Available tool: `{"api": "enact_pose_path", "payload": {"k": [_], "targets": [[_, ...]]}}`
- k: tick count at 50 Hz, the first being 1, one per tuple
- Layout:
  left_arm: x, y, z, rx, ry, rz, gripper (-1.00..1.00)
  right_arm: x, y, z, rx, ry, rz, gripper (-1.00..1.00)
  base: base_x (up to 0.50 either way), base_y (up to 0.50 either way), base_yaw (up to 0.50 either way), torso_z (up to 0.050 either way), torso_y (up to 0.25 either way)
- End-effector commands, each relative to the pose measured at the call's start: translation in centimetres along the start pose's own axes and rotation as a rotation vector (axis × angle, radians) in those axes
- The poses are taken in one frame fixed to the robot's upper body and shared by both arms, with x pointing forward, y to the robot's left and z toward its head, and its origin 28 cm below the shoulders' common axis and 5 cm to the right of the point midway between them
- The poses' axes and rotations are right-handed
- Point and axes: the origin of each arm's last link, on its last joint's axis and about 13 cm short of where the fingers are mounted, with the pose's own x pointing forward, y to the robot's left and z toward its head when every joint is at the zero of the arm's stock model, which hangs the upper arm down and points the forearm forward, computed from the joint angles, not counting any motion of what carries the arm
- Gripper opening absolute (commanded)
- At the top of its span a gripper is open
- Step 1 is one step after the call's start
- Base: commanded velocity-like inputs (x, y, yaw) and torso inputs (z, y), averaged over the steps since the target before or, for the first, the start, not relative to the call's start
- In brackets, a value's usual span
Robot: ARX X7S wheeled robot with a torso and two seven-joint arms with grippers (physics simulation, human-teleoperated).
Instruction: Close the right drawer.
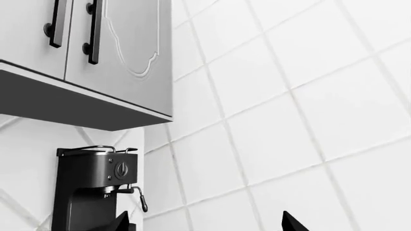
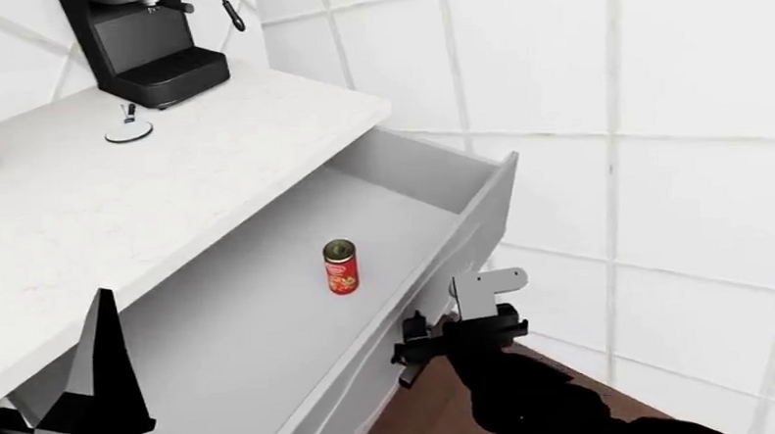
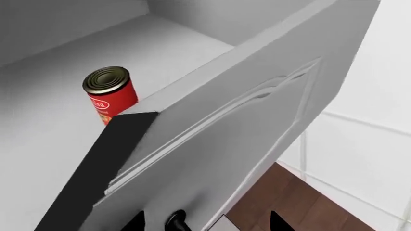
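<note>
The right gripper [image 2: 461, 329] sits at the front face of the right drawer [image 2: 485, 208], beside its black handle [image 3: 174, 222]; whether its jaws are parted or closed I cannot tell. Past it the drawer stands pulled well out, a red can [image 2: 342, 266] upright inside. The left gripper [image 2: 97, 387] hangs apart, apparently open, nearer the counter [image 2: 164, 188].

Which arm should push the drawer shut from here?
Right. Its pincer is already at the drawer front, beside the handle seen in the right wrist view. The left pincer sits low by the counter, and its camera faces the wall cabinet and coffee machine, not the drawer.
</note>
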Motion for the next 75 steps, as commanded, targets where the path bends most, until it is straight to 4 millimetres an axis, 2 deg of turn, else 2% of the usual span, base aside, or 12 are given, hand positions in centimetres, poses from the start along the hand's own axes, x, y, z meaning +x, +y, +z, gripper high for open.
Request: {"api": "enact_pose_path", "payload": {"k": [1,19,45,75], "targets": [[0.0,0.0,-0.1,-0.002,0.001,0.002,1.00,-0.2,3.2,-0.3,-0.056,0.019,0.176,1.00,0.00,0.00,0.00,0.000,0.000],[-0.1,0.1,0.0,-0.001,-0.001,0.004,1.00,-0.1,4.3,0.5,-0.081,-0.001,0.230,1.00,0.00,0.00,0.00,0.000,0.000],[-0.2,0.3,-0.3,-0.001,0.005,0.008,1.00,1.1,7.4,2.0,-0.138,-0.025,0.355,1.00,0.00,0.00,0.00,0.000,0.000],[-0.3,0.3,-0.4,-0.003,0.009,0.011,1.00,0.6,9.3,3.5,-0.185,-0.049,0.456,1.00,0.00,0.00,0.00,0.000,0.000]]}}
